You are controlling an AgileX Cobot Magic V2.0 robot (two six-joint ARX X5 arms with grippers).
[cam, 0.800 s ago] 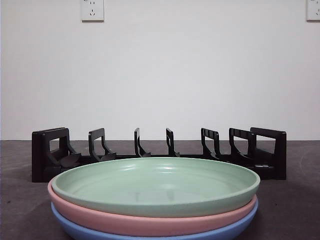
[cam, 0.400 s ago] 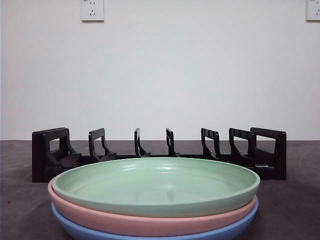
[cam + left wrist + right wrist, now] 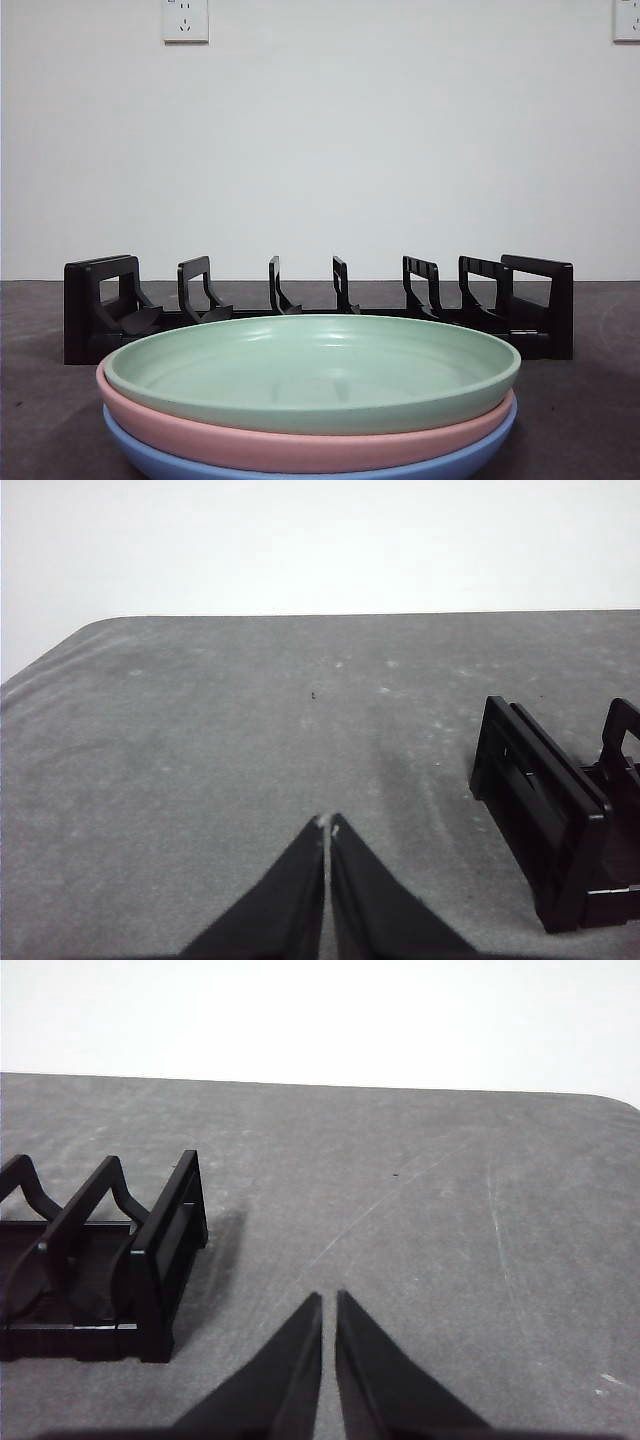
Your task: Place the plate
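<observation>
Three plates lie stacked at the front of the table: a green plate [image 3: 312, 372] on top, a pink plate [image 3: 300, 440] under it and a blue plate [image 3: 300, 468] at the bottom. Behind them stands an empty black plate rack [image 3: 320, 305] with several slots. My left gripper [image 3: 327, 826] is shut and empty above bare table beside one end of the rack [image 3: 560, 820]. My right gripper [image 3: 329, 1300] is shut and empty beside the other end of the rack [image 3: 110, 1260]. Neither gripper shows in the front view.
The grey table top [image 3: 220, 740] stretches beyond both ends of the rack. A white wall with two sockets [image 3: 185, 20] stands behind the table.
</observation>
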